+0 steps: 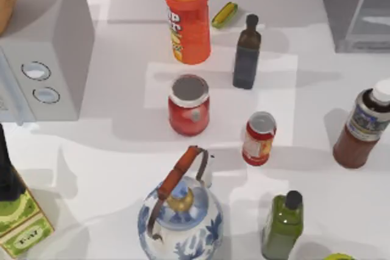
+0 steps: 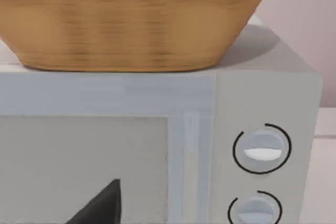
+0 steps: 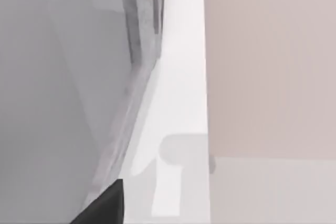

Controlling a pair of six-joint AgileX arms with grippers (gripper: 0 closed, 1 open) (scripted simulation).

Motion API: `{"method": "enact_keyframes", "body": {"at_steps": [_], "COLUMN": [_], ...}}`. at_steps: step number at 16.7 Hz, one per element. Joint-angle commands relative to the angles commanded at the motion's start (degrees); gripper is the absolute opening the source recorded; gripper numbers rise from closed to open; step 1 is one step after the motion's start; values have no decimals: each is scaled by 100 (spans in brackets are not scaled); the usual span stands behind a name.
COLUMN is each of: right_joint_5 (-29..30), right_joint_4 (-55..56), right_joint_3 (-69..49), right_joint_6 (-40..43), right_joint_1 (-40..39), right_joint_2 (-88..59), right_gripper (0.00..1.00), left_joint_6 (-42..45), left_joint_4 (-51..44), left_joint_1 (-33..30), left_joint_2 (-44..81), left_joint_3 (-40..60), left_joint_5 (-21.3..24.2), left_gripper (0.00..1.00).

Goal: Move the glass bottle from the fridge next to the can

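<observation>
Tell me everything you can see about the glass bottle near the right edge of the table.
The glass bottle is reddish-brown, with a white cap and a grey-blue label around its shoulder. It looks like glass holding dark red liquid. It stands upright on the white table, capped, out on the open surface, at the top view's right side, nearer than the grey fridge and right of the small red can. Nothing touches it except the table.

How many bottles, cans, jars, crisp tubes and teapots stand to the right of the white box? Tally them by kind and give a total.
Bottles: 3, namely the glass bottle, the dark square bottle and the green bottle
Cans: 1, the can
Jars: 1, the red jar
Crisp tubes: 1, the orange tube
Teapots: 1, the blue-and-white teapot
Total: 7
</observation>
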State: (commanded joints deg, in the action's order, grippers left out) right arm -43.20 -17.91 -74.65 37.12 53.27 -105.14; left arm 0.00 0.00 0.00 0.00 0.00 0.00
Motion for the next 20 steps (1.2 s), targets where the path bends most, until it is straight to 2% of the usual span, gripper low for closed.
{"method": "enact_keyframes", "body": {"at_steps": [5,8,11,17,20], "right_joint_5": [74,534,1303,3201,3904], "right_joint_4": [54,292,673,1593,1943], "right_joint_3": [83,260,572,1362,1679], "right_joint_6": [-54,-497,-1198,-2833,-3447], "right_joint_1": [6,-539,-1595,-4198,-4965], "right_joint_2": [53,147,327,892,1147], "right_gripper": [100,100,100,100,100], "left_joint_6": [0,0,0,0,0], "left_joint_4": [0,0,0,0,0], "left_joint_1": [0,0,0,0,0], "left_joint_2": [0,0,0,0,0], "left_joint_3": [0,0,0,0,0], "left_joint_5": [0,0,0,0,0], "left_gripper": [100,100,100,100,100]}}
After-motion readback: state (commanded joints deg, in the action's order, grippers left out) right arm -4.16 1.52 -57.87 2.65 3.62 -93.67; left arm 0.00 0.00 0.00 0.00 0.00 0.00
